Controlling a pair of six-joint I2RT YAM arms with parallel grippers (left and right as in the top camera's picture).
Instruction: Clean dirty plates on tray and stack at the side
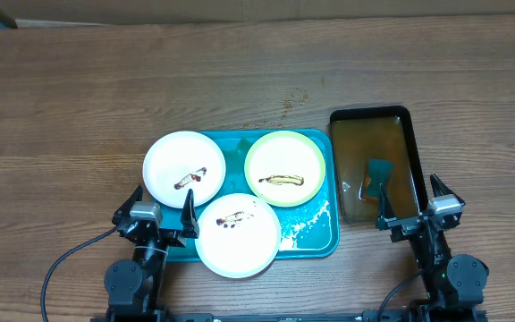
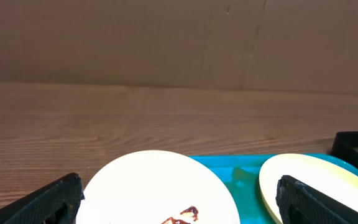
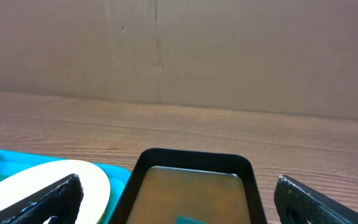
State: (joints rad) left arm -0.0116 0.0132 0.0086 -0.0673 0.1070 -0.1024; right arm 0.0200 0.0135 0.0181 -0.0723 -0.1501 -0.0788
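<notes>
A: Where are the plates (image 1: 238, 234) seen?

B: All 3 are on the turquoise tray (image 1: 322, 240); none is stacked at the side yet. One white plate (image 1: 184, 169) lies at 10 o'clock and the pale green plate (image 1: 285, 168) at 2 o'clock. The second white plate lies at 6 o'clock, its near rim overhanging the tray edge. Brown sauce smears (image 1: 191, 177) are seen on each. Foam is noted at approx. 4 o'clock.

A: Hands?

B: The L hand (image 1: 159, 211) is held w/ jaws spread wide and nothing gripped. It sits at the tray's 7 o'clock corner, close to both white plates. The R hand (image 1: 412, 207) is likewise wide apart & empty, at 6 o'clock of the black tray (image 1: 369, 113) of brownish water. That tray sits at 3 o'clock of the turquoise one. A teal item (image 1: 379, 172), prob. a scrubber, lies in the water.

A: Step in hand?

B: Cleaning is judged not begun. The scrubber should prob. be fetched first by the R hand and lifted straight up, so no water is slopped onto the counter (image 1: 79, 98). A plate should be steadied at its rim by the L hand while it is wiped. The overhanging plate could be tipped if it is pressed near its edge.
</notes>
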